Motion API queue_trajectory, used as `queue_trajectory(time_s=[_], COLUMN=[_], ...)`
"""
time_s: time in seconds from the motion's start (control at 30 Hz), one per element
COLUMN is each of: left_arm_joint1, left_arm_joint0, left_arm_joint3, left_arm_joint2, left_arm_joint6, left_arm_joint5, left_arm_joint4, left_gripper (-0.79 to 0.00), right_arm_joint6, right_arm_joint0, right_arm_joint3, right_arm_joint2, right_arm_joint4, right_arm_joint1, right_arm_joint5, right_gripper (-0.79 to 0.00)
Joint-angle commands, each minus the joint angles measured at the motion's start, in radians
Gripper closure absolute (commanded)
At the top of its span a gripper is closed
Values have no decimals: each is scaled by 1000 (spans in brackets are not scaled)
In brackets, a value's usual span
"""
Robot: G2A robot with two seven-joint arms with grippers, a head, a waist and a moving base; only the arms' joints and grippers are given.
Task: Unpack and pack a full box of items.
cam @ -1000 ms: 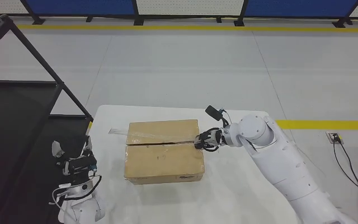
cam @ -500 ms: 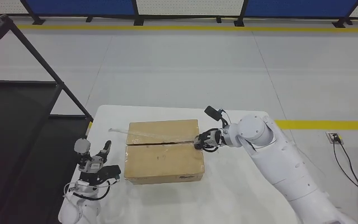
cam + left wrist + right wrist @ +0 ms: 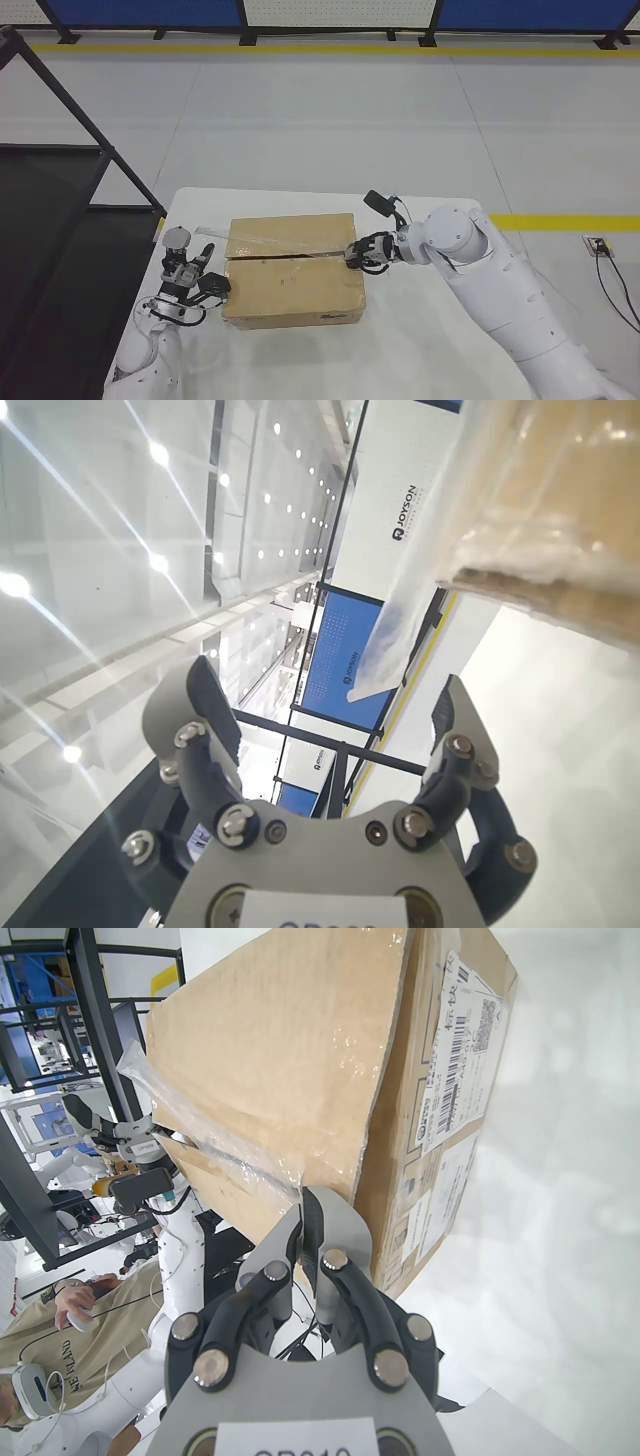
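Observation:
A closed cardboard box [image 3: 292, 268] lies in the middle of the white table [image 3: 430, 340]. A strip of clear tape [image 3: 270, 242] runs along its top seam and sticks out past the left end. My right gripper [image 3: 352, 254] sits at the seam's right end, shut on the tape's end [image 3: 280, 1183]; the box [image 3: 280, 1053] and its shipping labels rise in front of it. My left gripper [image 3: 205, 272] is open just off the box's left end. In the left wrist view, the loose tape tail [image 3: 395, 640] hangs above the open left gripper [image 3: 327, 685], not touching it.
A black metal frame [image 3: 90, 140] stands left of the table, close to the left arm. Bare tabletop lies right of and in front of the box. The table's left edge runs just beside the left gripper.
My left arm has moved right from over the table's left edge to the box's left end, gripper open. The right gripper has held its place on the tape.

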Motion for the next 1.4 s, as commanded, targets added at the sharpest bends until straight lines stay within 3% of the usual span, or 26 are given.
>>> queue_trajectory(time_s=[0.0, 0.1, 0.17, 0.2, 0.33, 0.37, 0.67, 1.1, 1.37], left_arm_joint1=[2, 3, 5, 5, 10, 11, 23, 33, 29], left_arm_joint0=[-16, -38, -48, -53, -64, -65, -37, 133, 195], left_arm_joint3=[21, 46, 59, 64, 73, 74, 25, -198, -245], left_arm_joint2=[12, 28, 37, 42, 53, 55, 59, 53, 86], left_arm_joint6=[-28, -67, -74, -73, -65, -63, -41, -71, -148], left_arm_joint5=[-2, -1, -3, -10, -15, -16, 22, 61, 99], left_arm_joint4=[18, 27, 26, 17, 5, -1, -55, -127, -125], left_gripper=[-705, -560, -388, -366, -108, 0, 0, 0, 0], right_arm_joint6=[0, -2, -3, -2, -4, -4, -27, 31, 76], right_arm_joint0=[-1, -2, -2, -2, -3, -4, -17, -50, -41], right_arm_joint3=[-2, -5, -7, -8, -12, -14, -48, -139, -167], right_arm_joint2=[-1, -1, -1, -2, -3, -3, 6, 72, 53], right_arm_joint4=[-1, -1, -1, -1, -4, -4, -13, -76, -161], right_arm_joint1=[0, 0, 0, 0, 0, 0, 4, 38, 48], right_arm_joint5=[1, 1, 3, 3, 5, 6, -2, 45, 80], right_gripper=[0, 0, 0, 0, 0, 0, 0, 0, 0])
